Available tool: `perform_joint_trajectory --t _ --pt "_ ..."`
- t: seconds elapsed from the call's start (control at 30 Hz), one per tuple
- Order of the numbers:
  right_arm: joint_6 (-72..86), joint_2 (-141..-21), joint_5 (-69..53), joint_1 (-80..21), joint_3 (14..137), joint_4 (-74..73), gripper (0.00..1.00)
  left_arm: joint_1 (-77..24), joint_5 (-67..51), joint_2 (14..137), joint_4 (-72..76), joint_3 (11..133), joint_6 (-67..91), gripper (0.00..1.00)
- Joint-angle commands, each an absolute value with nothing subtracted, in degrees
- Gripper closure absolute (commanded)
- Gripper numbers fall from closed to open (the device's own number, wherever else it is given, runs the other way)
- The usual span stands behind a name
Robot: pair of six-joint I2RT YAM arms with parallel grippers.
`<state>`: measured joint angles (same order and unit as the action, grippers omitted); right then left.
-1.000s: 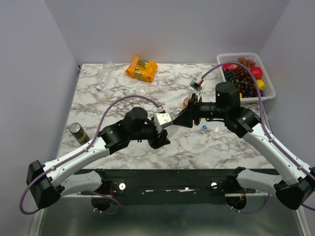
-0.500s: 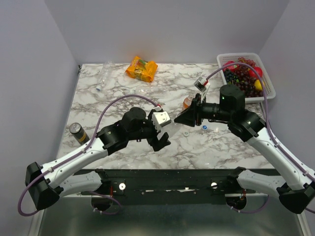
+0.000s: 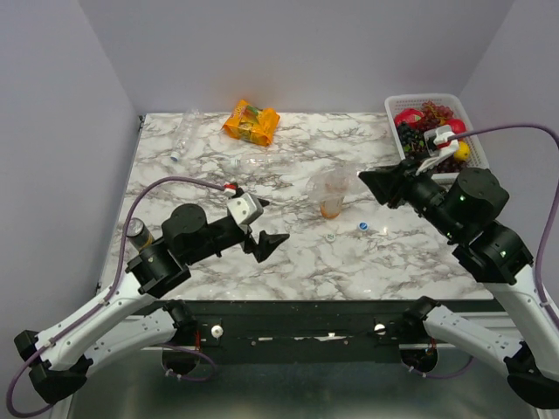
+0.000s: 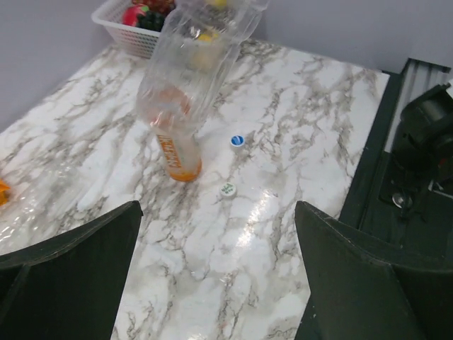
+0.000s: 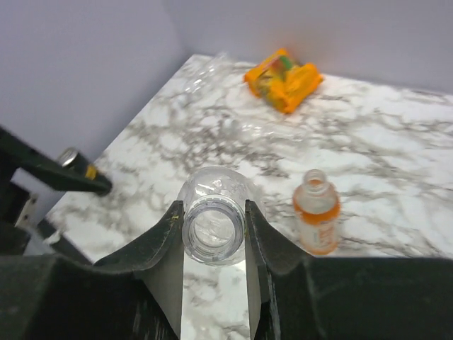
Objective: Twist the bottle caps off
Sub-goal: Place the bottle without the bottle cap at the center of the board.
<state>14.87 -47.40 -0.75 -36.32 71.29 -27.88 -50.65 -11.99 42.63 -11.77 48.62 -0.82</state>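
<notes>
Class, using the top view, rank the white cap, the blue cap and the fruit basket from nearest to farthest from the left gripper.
1. The white cap, on the table just right of the left gripper.
2. The blue cap, a little further right.
3. The fruit basket, at the far right corner.

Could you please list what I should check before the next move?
1. Right gripper clamps the clear plastic bottle at its neck: ok.
2. Its mouth is uncapped: ok.
3. Left gripper open, empty: ok.
4. Small orange-labelled bottle upright, uncapped: ok.
5. Round blue cap and white cap lie loose on the marble table: ok.
6. Clear bottle lying far left is uncapped: cannot tell.
</notes>
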Motion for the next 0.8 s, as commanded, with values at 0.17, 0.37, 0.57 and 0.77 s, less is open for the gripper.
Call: perform_joint_trajectory --t 0.17,0.37,0.57,0.77 --pt "7.4 -50.1 23.6 -36.6 79.3 -21.6 0.99 -47.0 -2.5 41.9 -9.7 47.5 3.2 0.01" --pt "-2.0 -56.5 35.3 -35.8 85.2 -21.2 0.99 -42.1 -1.0 42.4 -9.7 47.6 6.7 0.01" --pt "-2.6 -61.5 31.7 -29.5 85.5 -21.0 0.99 -41.2 -1.1 41.7 -9.7 47.5 6.8 0.01" --pt "2.6 -64.2 20.6 -18.8 82.2 -21.1 0.99 -41.2 -0.8 41.9 -9.8 47.6 6.4 0.01"
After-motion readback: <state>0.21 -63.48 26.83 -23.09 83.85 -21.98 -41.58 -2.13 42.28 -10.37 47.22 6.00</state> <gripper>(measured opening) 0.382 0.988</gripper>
